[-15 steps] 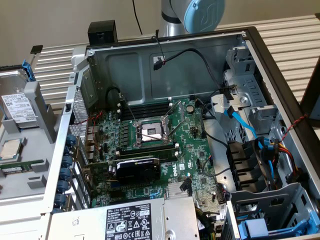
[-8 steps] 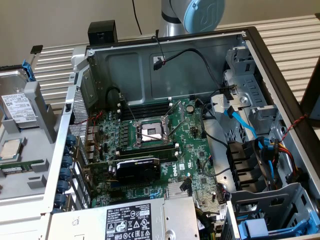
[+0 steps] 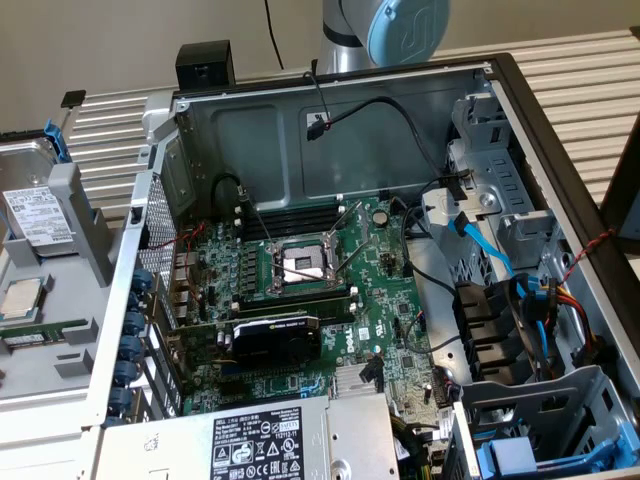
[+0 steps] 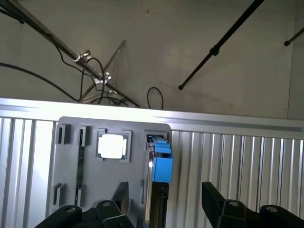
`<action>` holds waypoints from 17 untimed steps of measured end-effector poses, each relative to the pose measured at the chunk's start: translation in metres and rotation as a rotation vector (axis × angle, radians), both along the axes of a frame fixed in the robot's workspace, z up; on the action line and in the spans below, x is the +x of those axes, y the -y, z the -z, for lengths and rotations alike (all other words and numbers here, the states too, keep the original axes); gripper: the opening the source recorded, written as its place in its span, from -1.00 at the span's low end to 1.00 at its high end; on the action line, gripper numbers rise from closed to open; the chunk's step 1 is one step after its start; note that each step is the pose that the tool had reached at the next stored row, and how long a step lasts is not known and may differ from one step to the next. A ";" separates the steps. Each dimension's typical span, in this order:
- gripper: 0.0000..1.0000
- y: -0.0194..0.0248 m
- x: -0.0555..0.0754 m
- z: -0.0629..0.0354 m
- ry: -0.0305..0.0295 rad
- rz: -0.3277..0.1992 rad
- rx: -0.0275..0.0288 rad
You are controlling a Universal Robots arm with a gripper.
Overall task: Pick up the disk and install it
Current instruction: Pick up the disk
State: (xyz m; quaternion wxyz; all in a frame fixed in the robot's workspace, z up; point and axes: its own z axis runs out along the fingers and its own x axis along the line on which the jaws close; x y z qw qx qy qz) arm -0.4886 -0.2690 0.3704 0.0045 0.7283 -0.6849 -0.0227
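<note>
We see the open computer case (image 3: 280, 130), then the grey tray (image 3: 88, 225) at the exterior view's left where the disk (image 4: 162, 166) stands on edge in a slot, and the gripper (image 4: 164, 187) near it with fingers (image 4: 213, 199) spread wide

Arm (image 3: 400, 30): silver tube with light-blue joint cap, well apart from disk (image 3: 38, 215), toward exterior view's right.
Gripper (image 4: 166, 206): aims toward disk.
Two black fingers (image 4: 213, 197): spread wide, nothing clamped between them.
Wrist view: disk's blue edge lines up with gap between fingers, nearer one finger than other. No finger touches disk.
Black knuckle links (image 4: 102, 209) with silver screw heads sit behind each finger, farther from disk.
</note>
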 end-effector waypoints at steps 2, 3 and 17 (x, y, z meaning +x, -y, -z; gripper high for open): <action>0.43 0.0000 0.000 0.0000 -0.0001 0.000 0.0000; 0.43 0.0000 0.000 0.0002 0.0032 0.000 0.0000; 0.43 -0.0003 -0.005 0.0206 0.0317 0.003 -0.0001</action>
